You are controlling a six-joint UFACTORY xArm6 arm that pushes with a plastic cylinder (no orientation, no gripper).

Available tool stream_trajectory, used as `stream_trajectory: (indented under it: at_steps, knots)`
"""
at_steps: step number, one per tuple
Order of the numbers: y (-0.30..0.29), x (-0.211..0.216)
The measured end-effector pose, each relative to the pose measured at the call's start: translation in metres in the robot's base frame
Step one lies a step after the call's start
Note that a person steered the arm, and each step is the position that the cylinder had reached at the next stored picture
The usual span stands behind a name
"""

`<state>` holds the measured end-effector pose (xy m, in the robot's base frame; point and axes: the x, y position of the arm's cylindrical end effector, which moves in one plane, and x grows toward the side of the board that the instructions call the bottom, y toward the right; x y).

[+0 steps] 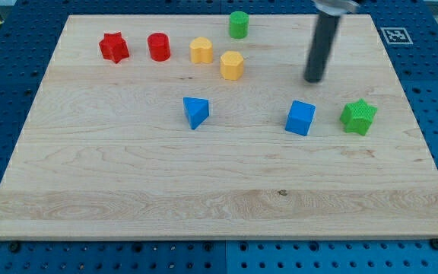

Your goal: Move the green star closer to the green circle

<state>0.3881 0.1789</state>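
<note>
The tip [313, 79], holding nothing, stands upper left of the green star [358, 116] near the surface's [204, 190] right edge; the green circle [239, 24] sits at the top edge.

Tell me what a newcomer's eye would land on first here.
First the dark rod coming down from the view's top right, my tip resting on bare board, above and between the blue cube and the green star, touching neither. Next, the row of blocks along the top: red star, red cylinder, two yellow blocks, and the green circle at the far edge.
</note>
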Motion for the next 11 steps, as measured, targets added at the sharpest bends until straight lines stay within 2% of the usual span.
stream_trajectory:
  at_steps: [2, 3, 4, 9, 11]
  knots:
    - [0.081, 0.041]
    - [0.079, 0.083]
    - [0.064, 0.104]
    - [0.029, 0.081]
    - [-0.004, 0.070]
